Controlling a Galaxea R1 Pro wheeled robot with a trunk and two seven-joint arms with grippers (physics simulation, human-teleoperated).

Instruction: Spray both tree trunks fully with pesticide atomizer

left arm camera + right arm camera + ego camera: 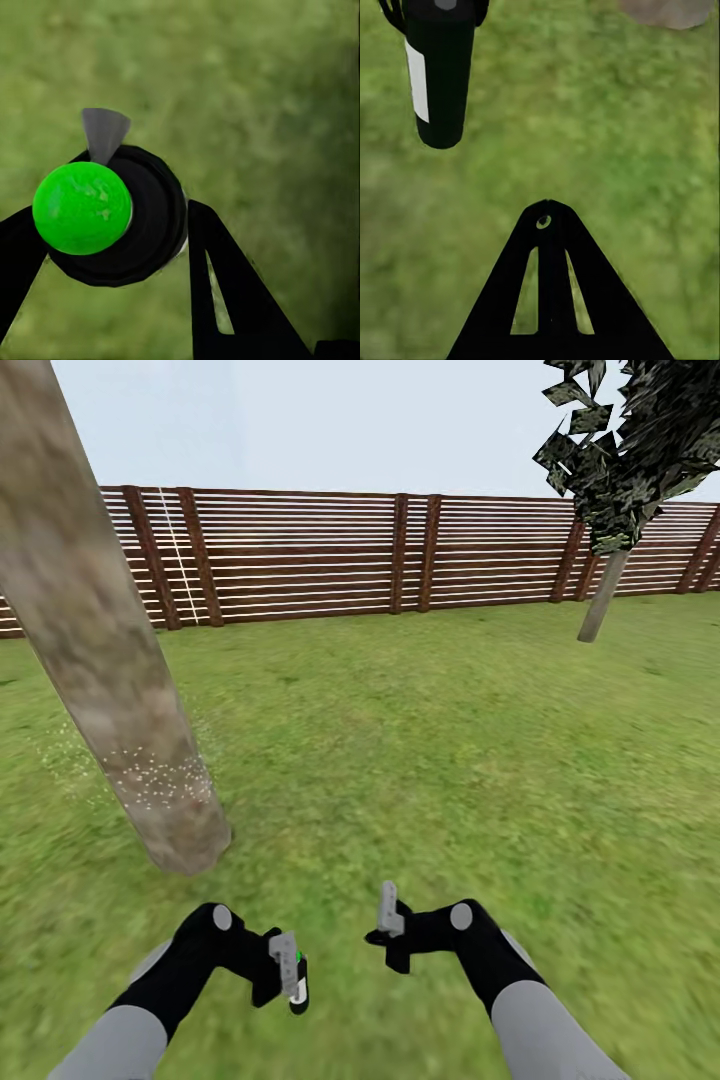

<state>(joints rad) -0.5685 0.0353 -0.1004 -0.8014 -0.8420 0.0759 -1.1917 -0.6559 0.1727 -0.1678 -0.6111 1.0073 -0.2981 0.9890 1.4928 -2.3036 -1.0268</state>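
the robot stands on the grass (pixel 430 760) of the garden, close to a thick tree trunk (pixel 110 690) at about ten o'clock from it. tiny white dots sit on the low part of that trunk and on the grass beside it. this looks like spray that has landed there, so the robot is likely parked close so the mist can reach the bark. only a low band shows dots, so the trunk does not look fully covered yet.

the left gripper (pixel 285 970) hangs low at seven o'clock in the head view. it holds the pesticide atomizer (pixel 298 978), a small dark bottle with a white label. in the left wrist view the bottle (pixel 124 217) is seen from its top, with a bright green cap and a thin grey spray head. the dark fingers (pixel 225 285) sit on both sides and pinch the bottle between them. in the right wrist view the bottle (pixel 439 71) hangs upright over the grass.

the right gripper (pixel 390 920) hovers near five o'clock, just beside the left one, and holds nothing. its fingers (pixel 551 292) look pressed together into one point.

the second tree (pixel 605 600) stands far off at two o'clock, by the brown fence (pixel 400 555). no dots show on it from here, so it is probably next.
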